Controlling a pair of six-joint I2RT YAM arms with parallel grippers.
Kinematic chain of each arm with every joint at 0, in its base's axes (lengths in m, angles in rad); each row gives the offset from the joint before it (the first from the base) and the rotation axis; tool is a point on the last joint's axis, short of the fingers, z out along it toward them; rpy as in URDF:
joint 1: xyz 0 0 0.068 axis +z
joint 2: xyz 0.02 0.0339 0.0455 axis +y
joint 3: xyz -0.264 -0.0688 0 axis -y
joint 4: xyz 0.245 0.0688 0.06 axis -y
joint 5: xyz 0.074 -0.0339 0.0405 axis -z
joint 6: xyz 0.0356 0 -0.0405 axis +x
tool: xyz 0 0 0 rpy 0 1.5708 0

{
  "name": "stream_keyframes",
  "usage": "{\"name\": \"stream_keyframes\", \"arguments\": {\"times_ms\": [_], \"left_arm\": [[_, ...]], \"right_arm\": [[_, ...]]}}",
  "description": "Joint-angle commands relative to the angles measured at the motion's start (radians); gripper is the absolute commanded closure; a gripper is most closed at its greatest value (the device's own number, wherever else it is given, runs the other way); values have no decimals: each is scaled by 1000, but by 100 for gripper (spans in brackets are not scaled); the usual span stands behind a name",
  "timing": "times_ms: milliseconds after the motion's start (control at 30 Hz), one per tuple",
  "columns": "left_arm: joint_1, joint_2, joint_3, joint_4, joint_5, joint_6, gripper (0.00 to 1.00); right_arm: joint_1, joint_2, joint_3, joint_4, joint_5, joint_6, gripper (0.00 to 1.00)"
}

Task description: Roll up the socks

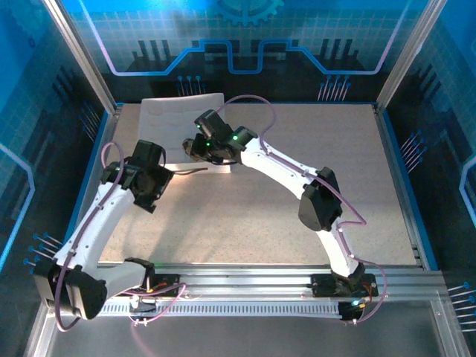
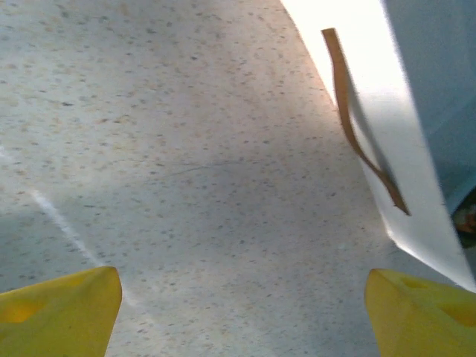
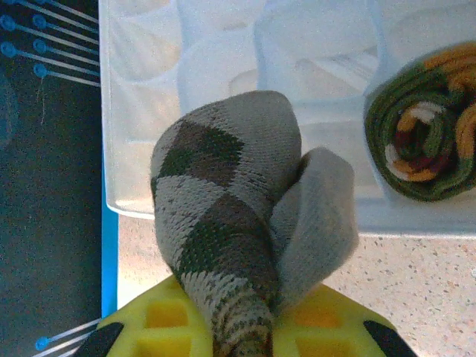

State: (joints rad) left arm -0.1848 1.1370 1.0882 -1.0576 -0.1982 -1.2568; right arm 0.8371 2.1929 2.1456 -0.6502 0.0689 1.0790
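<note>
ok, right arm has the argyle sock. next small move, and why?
Probably ease the right gripper forward and lower the argyle sock into the empty compartment of the tray, beside the rolled green sock. The held sock hangs at the near rim, not yet inside.

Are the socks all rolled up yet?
About halfway. Done: the green sock sits rolled in a pocket of the tray. In hand: the right gripper pinches the argyle sock, bunched with a loose flap, by the tray's edge. Left: that one probably needs tidying and setting in the tray. The left gripper is open over the table.
</note>
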Motion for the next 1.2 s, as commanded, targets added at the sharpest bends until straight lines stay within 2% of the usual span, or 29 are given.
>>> {"name": "stream_keyframes", "arguments": {"times_ms": [0,167,667,1167], "left_arm": [[10,-65,-18,-94,-51,19,16],[10,-149,-32,-156,-71,29,18],[10,-199,-55,-217,-45,25,19],[10,-233,-74,-257,-47,14,19]], "right_arm": [[-12,91,179,-174,37,86,100],[-7,219,386,-342,34,174,100],[-22,324,434,-348,-26,401,100],[-49,430,487,-326,-100,762,100]]}}
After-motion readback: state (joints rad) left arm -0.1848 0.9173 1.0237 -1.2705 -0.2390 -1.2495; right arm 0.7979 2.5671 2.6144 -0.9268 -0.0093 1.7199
